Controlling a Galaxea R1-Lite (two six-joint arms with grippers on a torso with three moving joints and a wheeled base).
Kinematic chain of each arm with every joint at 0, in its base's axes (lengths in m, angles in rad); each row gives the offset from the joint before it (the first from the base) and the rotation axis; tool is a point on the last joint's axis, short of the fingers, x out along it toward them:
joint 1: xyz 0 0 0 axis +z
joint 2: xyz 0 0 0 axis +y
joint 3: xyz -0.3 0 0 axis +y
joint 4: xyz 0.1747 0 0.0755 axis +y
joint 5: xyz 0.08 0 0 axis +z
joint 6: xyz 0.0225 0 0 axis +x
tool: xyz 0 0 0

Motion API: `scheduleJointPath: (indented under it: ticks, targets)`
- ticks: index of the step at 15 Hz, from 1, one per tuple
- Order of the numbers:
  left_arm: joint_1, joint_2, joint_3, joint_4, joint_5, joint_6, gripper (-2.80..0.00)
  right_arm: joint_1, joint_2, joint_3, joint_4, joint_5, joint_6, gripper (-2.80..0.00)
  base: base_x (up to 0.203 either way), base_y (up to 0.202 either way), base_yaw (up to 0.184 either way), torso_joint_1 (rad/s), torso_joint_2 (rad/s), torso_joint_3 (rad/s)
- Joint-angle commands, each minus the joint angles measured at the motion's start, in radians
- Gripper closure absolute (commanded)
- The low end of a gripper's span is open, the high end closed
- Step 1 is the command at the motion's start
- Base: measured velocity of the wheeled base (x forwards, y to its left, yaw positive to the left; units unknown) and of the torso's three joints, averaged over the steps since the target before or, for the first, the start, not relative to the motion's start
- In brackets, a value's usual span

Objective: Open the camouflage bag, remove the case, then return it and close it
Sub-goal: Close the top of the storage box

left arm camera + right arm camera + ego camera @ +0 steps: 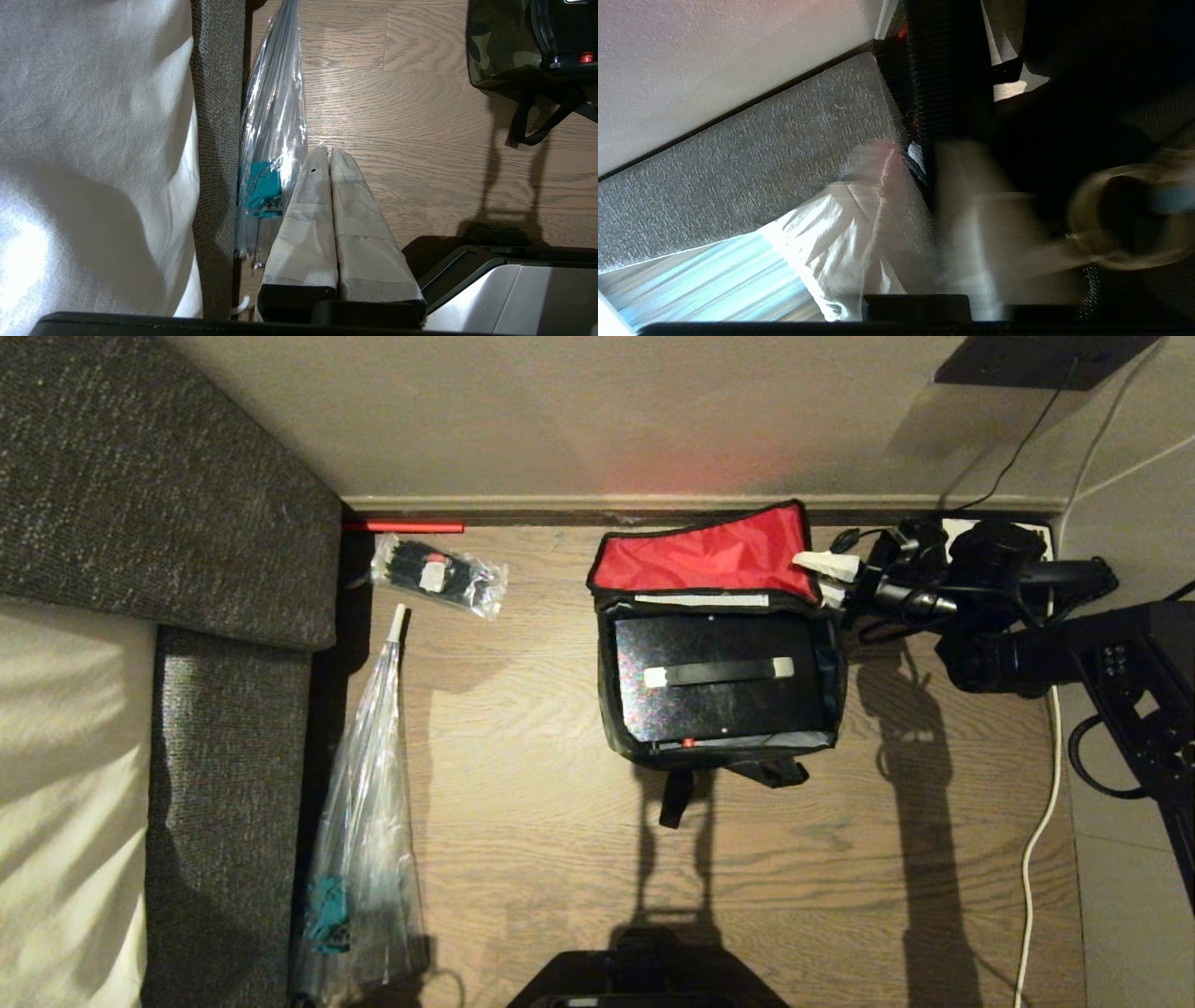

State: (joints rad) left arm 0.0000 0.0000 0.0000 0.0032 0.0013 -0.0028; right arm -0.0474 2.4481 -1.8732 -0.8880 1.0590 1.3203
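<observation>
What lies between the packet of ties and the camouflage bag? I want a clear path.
Only bare wood floor separates the packet of ties from the camouflage bag, as the head view shows.

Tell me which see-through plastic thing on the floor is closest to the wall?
The small clear packet of black ties. It lies up by the wall, while the long folded clear umbrella stretches away from it beside the sofa.

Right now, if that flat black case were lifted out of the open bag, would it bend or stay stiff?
Probably stiff: the case lies flat with straight edges inside the camouflage bag. Its glossy top may be slippery, so its strap handle looks the safer hold. It nearly fills the bag, so it may drag.
</observation>
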Motion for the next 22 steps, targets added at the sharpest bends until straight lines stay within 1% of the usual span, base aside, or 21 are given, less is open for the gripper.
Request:
scheduleJointPath:
  ticks: [1, 3, 6, 9, 11, 13, 14, 17, 19, 20, 22]
  targets:
    - [0.0, -0.002, 0.002, 0.0, 0.0, 0.0, 0.0, 0.0, -0.003, 0.0, -0.019, 0.009, 0.007, 0.0, 0.0, 0.0, 0.0, 0.0, 0.0, 0.0]
    - [0.0, -0.002, 0.001, 0.0, 0.0, 0.0, 0.0, 0.0, -0.003, 0.0, -0.046, 0.01, 0.01, 0.0, 0.0, 0.0, 0.0, 0.0, 0.0, 0.0]
    - [0.0, -0.002, 0.002, 0.0, 0.0, 0.0, 0.0, -0.002, -0.012, 0.008, -0.049, 0.013, 0.008, 0.0, 0.0, 0.0, 0.0, 0.0, 0.0, 0.0]
    - [0.0, -0.002, 0.002, 0.0, 0.0, 0.0, 0.0, -0.004, -0.032, 0.047, -0.051, 0.077, -0.004, 0.0, 0.0, 0.0, 0.0, 0.0, 0.0, 0.0]
    - [0.0, -0.002, 0.001, 0.0, 0.0, 0.0, 0.0, -0.008, -0.044, 0.082, -0.051, 0.091, -0.071, 0.0, 0.0, 0.0, 0.0, 0.0, 0.0, 0.0]
    - [0.0, -0.002, 0.001, 0.0, 0.0, 0.0, 0.0, -0.017, -0.052, 0.109, -0.043, 0.138, -0.147, 0.0, 0.0, 0.0, 0.0, 0.0, 0.0, 0.0]
    - [0.0, -0.002, 0.0, 0.0, 0.0, 0.0, 0.0, -0.024, -0.052, 0.114, -0.041, 0.153, -0.167, 0.0, 0.0, 0.0, 0.0, 0.0, 0.0, 0.0]
    - [0.0, -0.002, 0.0, 0.0, 0.0, 0.0, 0.0, -0.031, -0.049, 0.114, -0.055, 0.157, -0.191, 0.0, 0.0, 0.0, 0.0, 0.0, 0.0, 0.0]
    - [0.0, -0.002, 0.002, 0.0, 0.0, 0.0, 0.0, -0.032, -0.046, 0.127, -0.047, 0.163, -0.275, 0.0, 0.0, 0.0, 0.0, 0.0, 0.0, 0.0]
    - [0.0, -0.002, 0.002, 0.0, 0.0, 0.0, 0.0, -0.032, -0.042, 0.13, -0.046, 0.168, -0.302, 0.0, 0.0, 0.0, 0.0, 0.0, 0.0, 0.0]
    - [0.0, -0.002, 0.002, 0.0, 0.0, 0.0, 0.0, -0.032, -0.041, 0.131, -0.049, 0.171, -0.322, 0.0, 0.0, 0.0, 0.0, 0.0, 0.0, 0.0]
